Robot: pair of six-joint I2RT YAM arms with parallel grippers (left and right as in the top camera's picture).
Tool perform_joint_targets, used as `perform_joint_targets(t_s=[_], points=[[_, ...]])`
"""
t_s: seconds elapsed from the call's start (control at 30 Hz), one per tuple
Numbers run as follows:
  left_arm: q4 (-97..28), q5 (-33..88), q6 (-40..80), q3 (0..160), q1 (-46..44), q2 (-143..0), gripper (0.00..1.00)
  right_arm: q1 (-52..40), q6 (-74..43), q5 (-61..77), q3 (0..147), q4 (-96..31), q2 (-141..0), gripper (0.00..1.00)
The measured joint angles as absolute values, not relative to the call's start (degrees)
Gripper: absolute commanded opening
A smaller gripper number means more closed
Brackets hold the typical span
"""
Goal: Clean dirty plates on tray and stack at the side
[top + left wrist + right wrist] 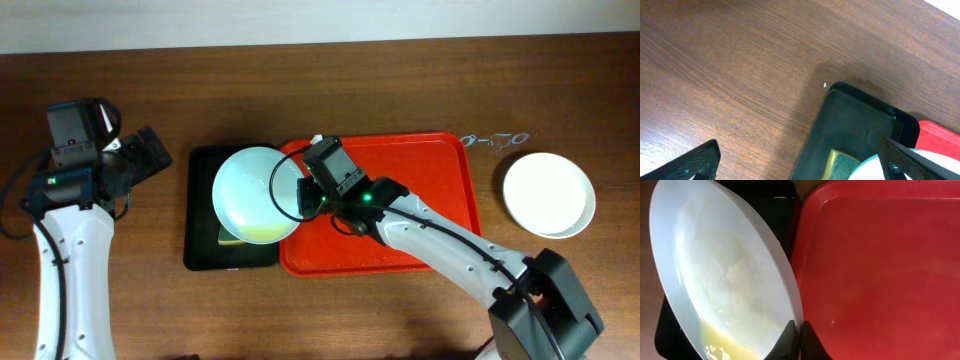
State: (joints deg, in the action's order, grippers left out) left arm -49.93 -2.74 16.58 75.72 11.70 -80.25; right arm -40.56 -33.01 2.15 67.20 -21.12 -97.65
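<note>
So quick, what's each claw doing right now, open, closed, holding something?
Left gripper: open, holding nothing.
Right gripper: shut on the rim of a dirty plate.

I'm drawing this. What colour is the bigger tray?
The tray is red-orange; right wrist view shows it best.

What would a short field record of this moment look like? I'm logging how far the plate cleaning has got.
held plate: pinched at its rim by the right gripper, over the black tray; yellow residue inside
sponge: in the black tray, partly under the plate
red tray: no plates on it
side stack: white plates on the table, right of the red tray; count unclear
left gripper: open, holding nothing
</note>
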Motion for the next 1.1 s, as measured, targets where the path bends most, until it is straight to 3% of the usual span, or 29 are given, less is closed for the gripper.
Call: perform_joint_targets(t_s=[0.57,1.1], points=[[-49.9,-2.7,16.6,75.7,11.7,-80.2,0.99,-45.5,-26.5,-3.6,68.5,-20.7,-97.6,0.04],[-49.9,-2.7,16.6,75.7,11.7,-80.2,0.99,-62.7,-7.3,-35.3,72.6,-19.2,-97.6,0.04]])
